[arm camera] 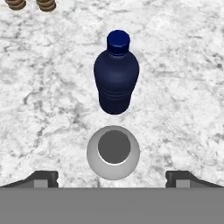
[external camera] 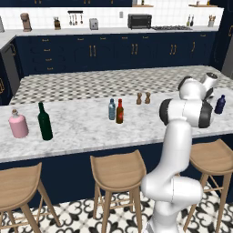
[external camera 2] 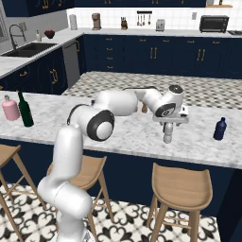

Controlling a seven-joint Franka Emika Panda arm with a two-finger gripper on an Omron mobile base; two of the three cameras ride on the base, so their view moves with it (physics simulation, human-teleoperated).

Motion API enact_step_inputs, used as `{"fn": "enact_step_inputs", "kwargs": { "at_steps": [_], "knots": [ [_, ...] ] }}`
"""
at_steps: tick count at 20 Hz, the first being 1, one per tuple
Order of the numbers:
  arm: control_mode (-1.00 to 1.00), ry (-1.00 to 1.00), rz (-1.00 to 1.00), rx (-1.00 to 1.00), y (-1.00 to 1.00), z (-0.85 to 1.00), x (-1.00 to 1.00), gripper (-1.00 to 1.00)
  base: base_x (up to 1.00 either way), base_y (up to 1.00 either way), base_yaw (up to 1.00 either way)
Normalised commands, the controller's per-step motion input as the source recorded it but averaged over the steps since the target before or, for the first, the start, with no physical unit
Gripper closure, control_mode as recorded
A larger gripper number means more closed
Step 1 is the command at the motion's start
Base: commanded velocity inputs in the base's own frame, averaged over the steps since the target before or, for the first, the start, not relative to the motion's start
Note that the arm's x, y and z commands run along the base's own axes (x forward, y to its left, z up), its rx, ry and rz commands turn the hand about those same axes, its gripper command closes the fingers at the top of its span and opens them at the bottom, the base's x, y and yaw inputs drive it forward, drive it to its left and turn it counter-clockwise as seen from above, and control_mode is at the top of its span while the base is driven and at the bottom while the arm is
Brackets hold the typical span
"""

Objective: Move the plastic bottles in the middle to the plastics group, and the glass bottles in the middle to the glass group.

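- The fingers (arm camera: 113, 179) are standing wide apart, gripping nothing, hanging directly over the clear greyish bottle (arm camera: 113, 152).
- The clear greyish bottle is standing upright on the desk (arm camera: 183, 87), seen from above in the hand view, its sides clear of both fingertips.
- Just beyond the greyish bottle, the dark navy bottle (arm camera: 116, 74) is standing upright, close to it but apart.
- Further past the navy bottle, two brown wooden shakers (arm camera: 33, 5) are sitting side by side.
- Well away from the greyish bottle, near the middle of the desk, the pale teal bottle (external camera: 112, 109) and the amber bottle (external camera: 119, 112) are standing next to each other.
- At the far end from the greyish bottle, the dark green bottle (external camera: 44, 122) and the pink bottle (external camera: 18, 124) are standing together.
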Motion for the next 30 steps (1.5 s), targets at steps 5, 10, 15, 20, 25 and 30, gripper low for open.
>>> {"fn": "enact_step_inputs", "kwargs": {
  "at_steps": [5, 10, 15, 20, 25, 30],
  "knots": [
    [-1.00, 0.00, -0.03, 0.00, 0.02, 0.51, -0.70, -1.00, 0.00, 0.00, 0.00],
    [-1.00, -0.01, -0.02, 0.00, 0.46, 0.37, -0.51, -1.00, 0.00, 0.00, 0.00],
    [-1.00, -0.03, 0.00, 0.00, 0.98, 0.30, -0.23, -1.00, 0.00, 0.00, 0.00],
    [-1.00, -0.05, 0.04, 0.00, 1.00, 0.02, -0.06, -1.00, 0.00, 0.00, 0.00],
    [-1.00, -0.03, 0.04, -0.01, 1.00, 0.00, 0.00, -1.00, 0.00, 0.00, 0.00],
    [-1.00, -0.03, 0.07, 0.00, 1.00, 0.00, 0.00, -1.00, 0.00, 0.00, 0.00]
  ]
}}
